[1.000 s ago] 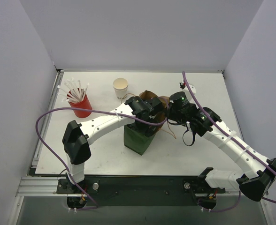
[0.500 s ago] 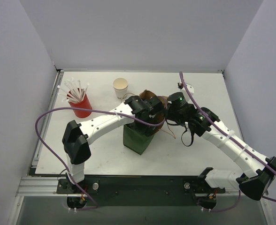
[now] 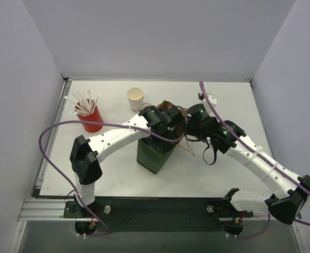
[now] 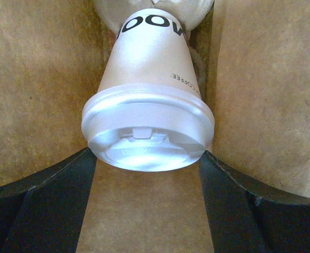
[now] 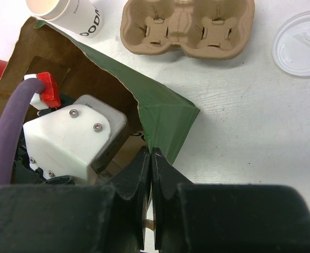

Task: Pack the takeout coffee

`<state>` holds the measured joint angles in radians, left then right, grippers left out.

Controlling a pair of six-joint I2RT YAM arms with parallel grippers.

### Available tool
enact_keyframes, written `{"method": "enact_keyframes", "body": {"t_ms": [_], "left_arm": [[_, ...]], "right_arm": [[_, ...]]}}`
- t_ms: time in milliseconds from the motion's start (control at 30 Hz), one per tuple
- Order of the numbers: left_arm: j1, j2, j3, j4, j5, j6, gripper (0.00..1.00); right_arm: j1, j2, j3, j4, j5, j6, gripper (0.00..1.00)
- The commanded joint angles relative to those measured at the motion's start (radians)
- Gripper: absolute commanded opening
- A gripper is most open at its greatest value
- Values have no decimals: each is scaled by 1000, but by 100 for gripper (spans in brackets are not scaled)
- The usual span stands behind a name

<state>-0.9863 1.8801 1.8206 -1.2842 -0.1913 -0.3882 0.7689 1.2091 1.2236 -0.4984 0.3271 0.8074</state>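
The takeout coffee (image 4: 147, 100), a small white paper cup with a round white lid, shows in the left wrist view with brown bag walls all around it. My left gripper (image 4: 147, 158) is inside the bag mouth (image 3: 168, 124), its black fingers (image 4: 65, 195) against both sides of the lid. The green-and-brown paper bag (image 3: 154, 153) stands mid-table. My right gripper (image 5: 151, 153) is shut on the bag's green rim (image 5: 165, 118) on its right side (image 3: 189, 133). The cup is hidden in the top view.
A red cup of white straws (image 3: 90, 118) stands at the left. A lidless white cup (image 3: 135, 98) stands behind the bag, also in the right wrist view (image 5: 65, 13). A cardboard cup carrier (image 5: 186, 26) and a loose white lid (image 5: 300, 37) lie beyond the bag.
Both arms and the bag have shifted slightly to the left. The left gripper stays in the bag mouth and the right gripper stays on the rim.
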Motion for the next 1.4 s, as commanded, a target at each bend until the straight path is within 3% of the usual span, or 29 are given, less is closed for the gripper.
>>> {"method": "enact_keyframes", "body": {"t_ms": [0, 1367], "left_arm": [[-3, -29, 48, -3, -20, 17, 33], [-3, -213, 241, -49, -99, -5, 32]], "right_arm": [[20, 18, 47, -14, 18, -16, 0], [61, 53, 112, -124, 98, -57, 0]]}}
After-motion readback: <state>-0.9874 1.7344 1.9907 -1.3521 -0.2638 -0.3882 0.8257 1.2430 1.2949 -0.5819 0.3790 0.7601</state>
